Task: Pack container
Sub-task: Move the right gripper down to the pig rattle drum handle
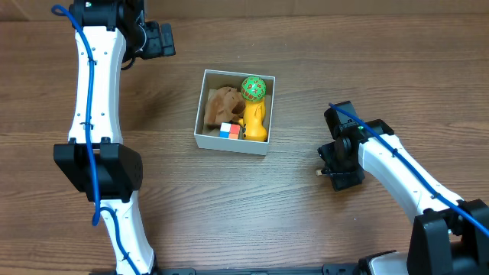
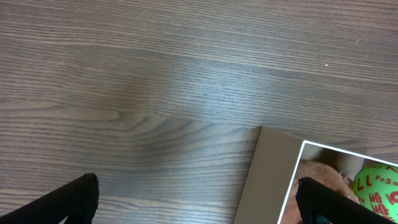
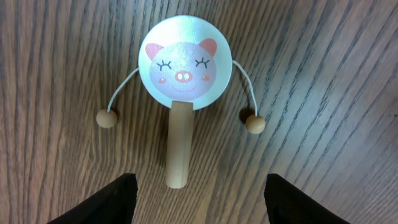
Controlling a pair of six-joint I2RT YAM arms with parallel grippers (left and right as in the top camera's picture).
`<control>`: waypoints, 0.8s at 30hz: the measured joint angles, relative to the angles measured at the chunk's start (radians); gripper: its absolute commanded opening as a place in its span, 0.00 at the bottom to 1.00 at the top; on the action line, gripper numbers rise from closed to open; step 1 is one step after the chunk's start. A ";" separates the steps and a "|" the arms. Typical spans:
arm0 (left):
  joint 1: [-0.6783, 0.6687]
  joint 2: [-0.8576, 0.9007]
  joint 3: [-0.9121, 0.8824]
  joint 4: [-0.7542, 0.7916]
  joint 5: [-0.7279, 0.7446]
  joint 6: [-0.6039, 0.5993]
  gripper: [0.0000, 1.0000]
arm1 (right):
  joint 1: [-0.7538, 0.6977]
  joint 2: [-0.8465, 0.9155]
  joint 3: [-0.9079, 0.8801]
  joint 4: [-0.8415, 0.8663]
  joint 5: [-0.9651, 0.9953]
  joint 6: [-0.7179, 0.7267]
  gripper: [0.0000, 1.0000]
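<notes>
Right of the container (image 1: 229,144), the right pincer (image 3: 198,200) hangs apart over the pig drum (image 3: 185,65) on the surface (image 3: 56,43); center on its handle, close gently. Left pincer (image 2: 196,202) gapes beside the container.

Illegible red characters on green ball (image 2: 377,188)

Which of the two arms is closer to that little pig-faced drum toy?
Right. The right gripper hangs just above the pig drum. The left gripper is across the table, past the container's far side.
</notes>
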 measured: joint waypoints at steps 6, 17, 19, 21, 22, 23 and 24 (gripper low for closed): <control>0.000 0.000 0.000 0.000 0.000 0.000 1.00 | 0.000 0.000 0.000 0.008 -0.003 0.005 0.61; 0.000 0.000 0.000 0.000 0.000 0.000 1.00 | 0.000 0.005 0.000 0.071 -0.003 0.024 0.62; 0.000 0.000 0.000 0.000 0.000 0.000 1.00 | 0.000 0.019 0.000 0.077 -0.003 0.027 0.61; 0.000 0.000 0.000 0.000 0.000 0.000 1.00 | 0.000 0.035 0.000 0.078 -0.004 0.029 0.59; 0.000 0.000 0.000 0.000 0.000 0.000 1.00 | 0.000 0.045 0.000 0.078 -0.004 0.032 0.59; 0.000 0.000 0.000 0.000 0.000 0.000 1.00 | 0.000 0.060 0.000 0.079 -0.004 0.033 0.58; 0.000 0.000 0.000 0.000 0.000 0.000 1.00 | 0.000 0.074 0.000 0.080 -0.005 0.034 0.56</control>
